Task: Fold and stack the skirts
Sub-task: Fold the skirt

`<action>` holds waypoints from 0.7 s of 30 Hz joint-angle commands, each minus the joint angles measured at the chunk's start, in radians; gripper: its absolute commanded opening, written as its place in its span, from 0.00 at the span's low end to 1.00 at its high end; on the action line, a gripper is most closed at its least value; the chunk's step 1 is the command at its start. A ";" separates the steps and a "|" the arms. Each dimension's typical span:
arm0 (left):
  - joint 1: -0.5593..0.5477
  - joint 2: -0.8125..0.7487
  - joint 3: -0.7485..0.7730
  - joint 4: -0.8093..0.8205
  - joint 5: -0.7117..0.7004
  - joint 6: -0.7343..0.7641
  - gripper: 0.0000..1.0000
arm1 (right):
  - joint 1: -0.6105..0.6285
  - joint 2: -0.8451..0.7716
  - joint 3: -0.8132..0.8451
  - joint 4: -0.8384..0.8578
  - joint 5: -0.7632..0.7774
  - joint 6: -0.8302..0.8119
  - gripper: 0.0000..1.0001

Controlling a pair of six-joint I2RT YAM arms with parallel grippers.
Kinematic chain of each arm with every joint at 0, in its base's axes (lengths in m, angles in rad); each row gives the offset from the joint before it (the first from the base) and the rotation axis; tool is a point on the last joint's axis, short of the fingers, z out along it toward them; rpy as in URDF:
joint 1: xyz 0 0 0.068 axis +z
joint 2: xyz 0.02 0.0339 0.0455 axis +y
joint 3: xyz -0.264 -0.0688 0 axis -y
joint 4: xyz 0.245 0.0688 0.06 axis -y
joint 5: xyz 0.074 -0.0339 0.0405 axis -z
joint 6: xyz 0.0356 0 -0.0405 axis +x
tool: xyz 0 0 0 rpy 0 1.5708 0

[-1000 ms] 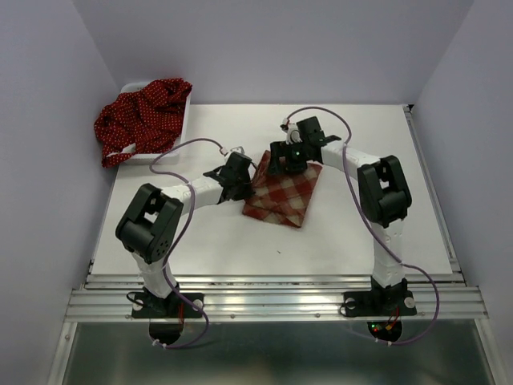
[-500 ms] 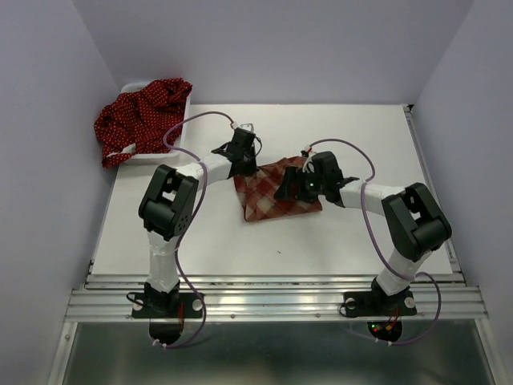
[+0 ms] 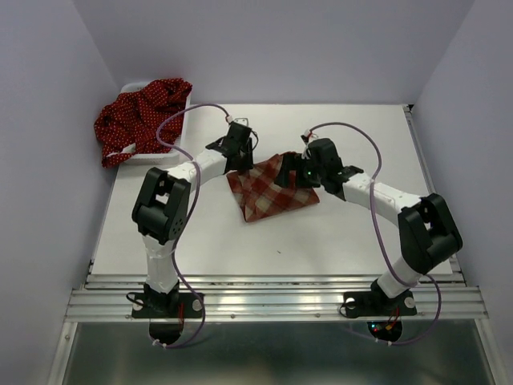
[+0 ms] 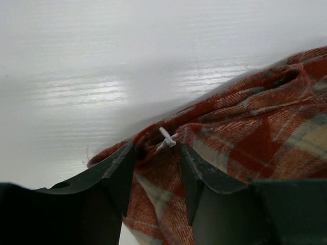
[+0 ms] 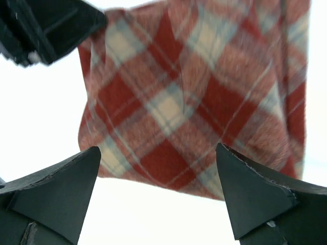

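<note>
The red-and-cream plaid skirt (image 3: 271, 191) lies folded at the table's middle. My left gripper (image 3: 240, 154) is at its far left corner; in the left wrist view its jaws (image 4: 157, 153) stand apart with the plaid cloth (image 4: 245, 127) and a small white plastic tag (image 4: 167, 138) lying loosely between them, not pinched. My right gripper (image 3: 300, 170) hovers at the skirt's right side, wide open with nothing in it (image 5: 158, 149), the plaid skirt (image 5: 194, 97) below. The dark red dotted skirts (image 3: 140, 116) are heaped at the far left.
The dotted skirts spill over a white basket (image 3: 160, 156) at the table's far left corner. Grey walls close in on three sides. Bare white tabletop (image 3: 369, 233) surrounds the plaid skirt. The left gripper's body (image 5: 46, 25) shows at the top left of the right wrist view.
The left gripper carried the skirt's edge toward the far side, then opened its jaws and let go. The right arm rose a little at the skirt's right. The skirt has turned.
</note>
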 commanded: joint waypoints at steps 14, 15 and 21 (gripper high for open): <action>0.009 -0.328 -0.190 -0.037 0.025 -0.063 0.89 | -0.025 0.205 0.354 -0.046 -0.017 -0.104 1.00; 0.009 -0.337 -0.205 -0.037 0.021 -0.075 0.89 | -0.034 0.222 0.375 -0.048 -0.046 -0.103 1.00; 0.009 -0.426 -0.304 -0.054 -0.004 -0.112 0.99 | -0.044 0.359 0.487 -0.085 -0.006 -0.135 1.00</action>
